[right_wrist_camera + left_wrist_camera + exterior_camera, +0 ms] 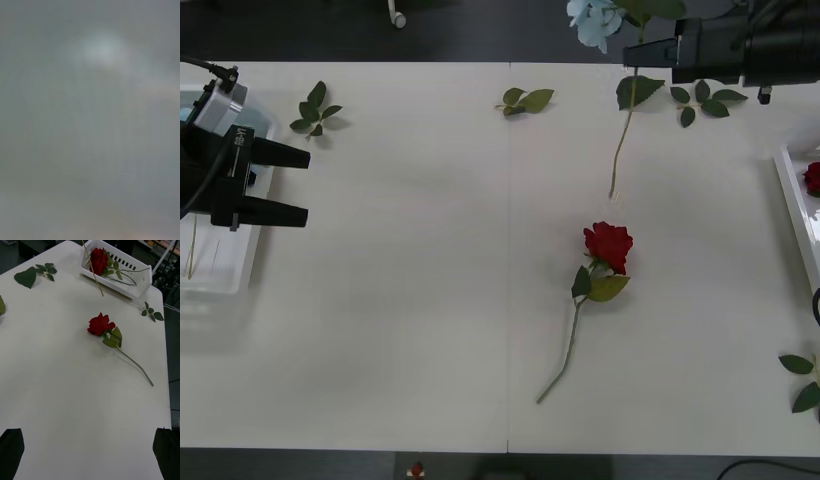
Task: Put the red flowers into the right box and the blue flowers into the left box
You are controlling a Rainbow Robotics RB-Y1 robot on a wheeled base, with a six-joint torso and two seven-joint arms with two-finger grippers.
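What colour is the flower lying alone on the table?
Deep red, a rose with a green stem; clearest in the front view.

We see a featureless grey blur with one paler, whitish-blue patch (102, 48); we cannot tell what it is.

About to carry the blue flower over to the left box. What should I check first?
1. Blue flower secured in right gripper: ok, lifted with its stem hanging free.
2. Exact grip on the stem: cannot tell.
3. Left box free to receive: not ok, the open left gripper is over it.
4. Red flower clear of the hanging stem: ok, lying apart on the table.
5. Right box sorted correctly: ok, red blooms inside.
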